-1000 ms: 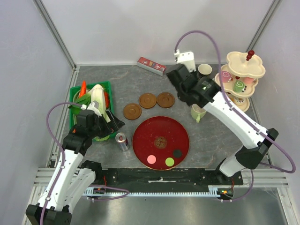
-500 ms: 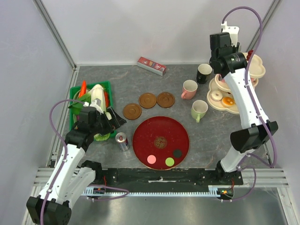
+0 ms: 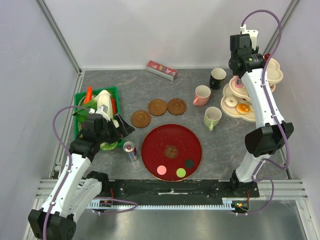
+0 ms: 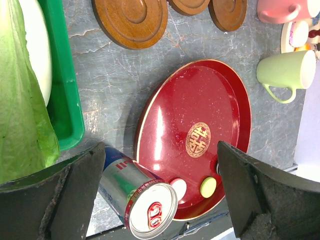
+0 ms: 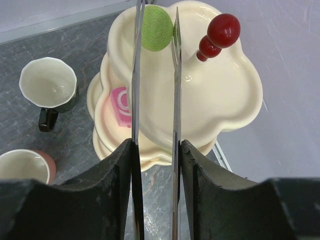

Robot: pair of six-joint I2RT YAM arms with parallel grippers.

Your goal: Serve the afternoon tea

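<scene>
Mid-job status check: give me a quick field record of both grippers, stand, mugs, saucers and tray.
right gripper: shut on green macaron, over the three-tier stand's top tier
left gripper: open, near the drink can beside the red tray
saucers: three, bare, beyond the tray
mugs: black mug, pink mug, pale green mug, all on the table, none on a saucer
tray: pink, green and black pieces at its near rim

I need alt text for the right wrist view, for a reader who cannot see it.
The right claw grips a green macaron over the top tier of a cream three-tier stand. A pink swirl roll lies on a lower tier; a black mug and a pink mug stand to the left.
</scene>
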